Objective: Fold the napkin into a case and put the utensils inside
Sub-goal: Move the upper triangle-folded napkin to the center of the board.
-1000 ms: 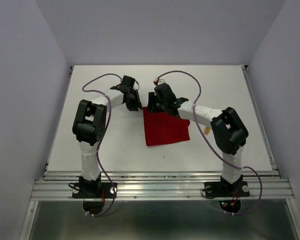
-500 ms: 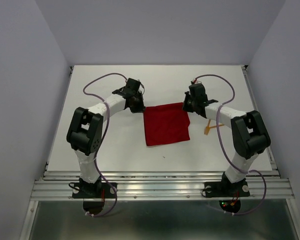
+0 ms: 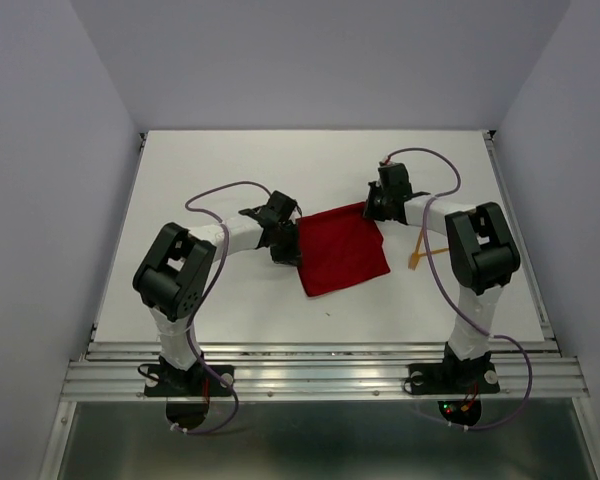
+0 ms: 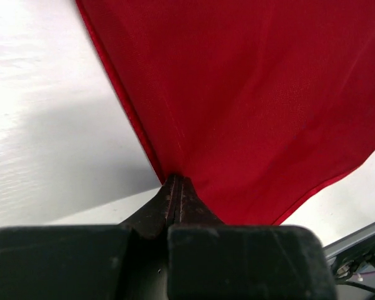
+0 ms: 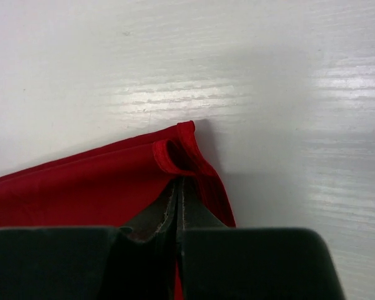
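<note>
The red napkin (image 3: 342, 250) lies on the white table, tilted, with its far edge running up to the right. My left gripper (image 3: 291, 250) is shut on the napkin's left edge; in the left wrist view the cloth (image 4: 250, 94) fans out from the closed tips (image 4: 175, 181). My right gripper (image 3: 372, 207) is shut on the far right corner, where the hem of the napkin (image 5: 81, 187) curls up at the closed tips (image 5: 178, 182). An orange utensil (image 3: 417, 258) peeks out beside the right arm, partly hidden. No folded case shows.
The white table (image 3: 230, 160) is walled by pale panels on the left, back and right. A metal rail (image 3: 320, 375) runs along the near edge by the arm bases. Purple cables loop above both forearms.
Both grippers have closed on the napkin. The left one moved nearer along the left edge, and the napkin has turned and shifted slightly right. The right arm's elbow swung back.
</note>
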Tool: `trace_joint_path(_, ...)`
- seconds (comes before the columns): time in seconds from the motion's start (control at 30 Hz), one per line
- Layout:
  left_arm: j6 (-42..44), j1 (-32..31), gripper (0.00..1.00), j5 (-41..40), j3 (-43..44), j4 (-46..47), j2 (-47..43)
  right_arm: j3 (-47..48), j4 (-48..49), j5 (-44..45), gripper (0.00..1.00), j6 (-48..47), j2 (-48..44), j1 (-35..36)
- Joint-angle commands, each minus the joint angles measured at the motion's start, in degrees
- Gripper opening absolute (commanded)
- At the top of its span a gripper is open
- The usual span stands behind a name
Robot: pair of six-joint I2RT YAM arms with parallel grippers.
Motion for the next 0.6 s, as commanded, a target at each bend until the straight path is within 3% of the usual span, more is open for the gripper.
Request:
trace_joint_path(0.0,-0.23,-0.67,0.0,-0.09,-1.61,0.49,-0.93,2.84,0.7,0.03,0.01,-1.59,1.44,-0.6)
trace_joint_path(0.17,0.65,-0.67,0.0,-2.99,1.19,-1.89,-2.16,-0.75,0.17,-0.25,0.03,-1.42,-7.07,-0.6)
trace_joint_path(0.27,1.0,-0.67,0.0,-3.61,2.69,-2.85,-2.69,-6.71,0.08,1.08,0.14,-1.86,-13.13,-0.6)
trace_joint_path(0.47,1.09,-0.67,0.0,-2.73,2.78,-3.21,-5.14,-16.13,-2.64,1.26,0.26,-1.69,-21.92,-0.6)
trace_joint_path(0.57,1.36,-0.67,0.0,-2.29,2.43,-3.47,-6.11,-20.69,-3.6,0.82,0.42,-1.16,-24.74,-0.6)
